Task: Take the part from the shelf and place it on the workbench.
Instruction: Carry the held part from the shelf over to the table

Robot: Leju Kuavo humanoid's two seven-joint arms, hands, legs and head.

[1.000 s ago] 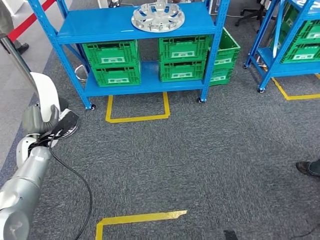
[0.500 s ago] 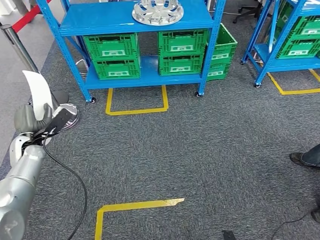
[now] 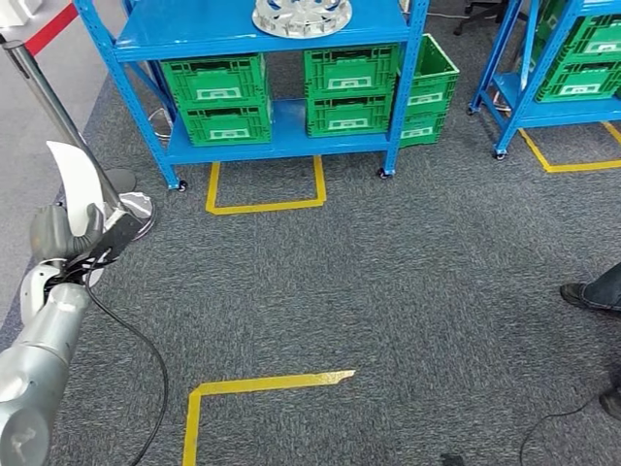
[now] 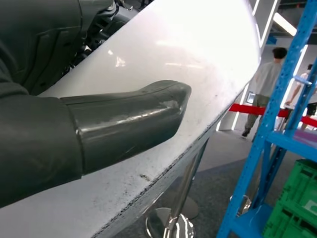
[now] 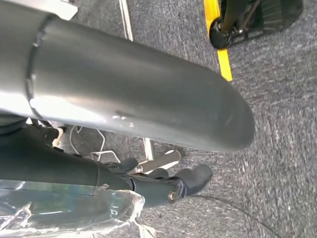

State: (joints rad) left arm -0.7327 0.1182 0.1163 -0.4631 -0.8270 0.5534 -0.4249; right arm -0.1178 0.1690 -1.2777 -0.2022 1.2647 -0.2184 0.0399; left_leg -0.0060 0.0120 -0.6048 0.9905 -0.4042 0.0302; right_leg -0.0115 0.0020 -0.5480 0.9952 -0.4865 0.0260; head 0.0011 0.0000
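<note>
Carrying looks like the step; left hand point(image 3: 62, 233) has thumb and fingers clamped on the white part point(image 3: 77, 180), which should stay level; right hand point(image 5: 168, 186) fingers' state cannot be told.

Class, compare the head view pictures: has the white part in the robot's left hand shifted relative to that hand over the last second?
No. The white part sits the same way in the left hand; the blue shelf slides up the picture, so the camera moved.
</note>
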